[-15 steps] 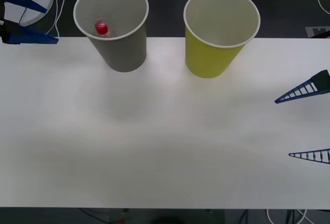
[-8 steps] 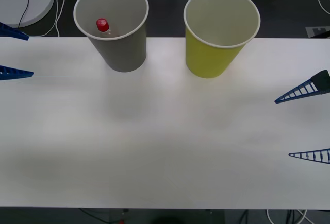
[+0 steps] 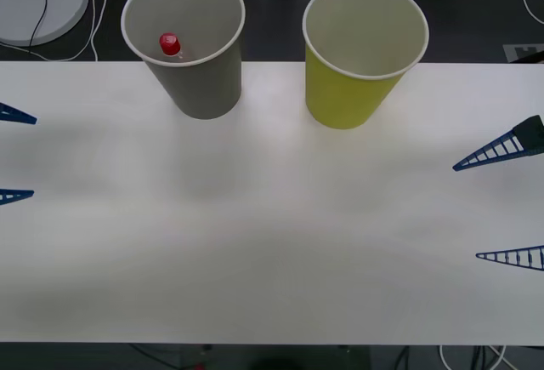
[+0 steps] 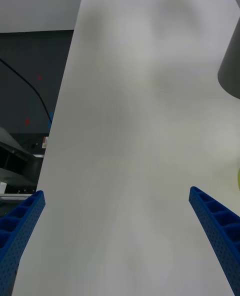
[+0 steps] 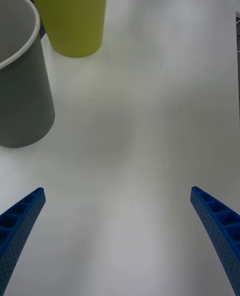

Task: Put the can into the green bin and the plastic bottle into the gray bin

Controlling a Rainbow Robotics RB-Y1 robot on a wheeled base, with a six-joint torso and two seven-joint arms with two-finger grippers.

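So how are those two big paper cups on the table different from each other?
Colour: the gray bin is gray outside, the green bin yellow-green. Contents: the gray bin holds the plastic bottle, its red cap showing; no bottle shows inside the green bin. Place: the gray bin stands toward the robot's left, the green bin toward its right. Both stand upright, tapered, similar in size, with white insides and rolled white rims.

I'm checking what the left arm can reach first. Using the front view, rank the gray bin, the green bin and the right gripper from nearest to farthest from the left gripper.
1. The gray bin, at the table's far edge on the left, nearest the left gripper.
2. The green bin, far edge, right of centre.
3. The right gripper, open at the right edge, farthest.
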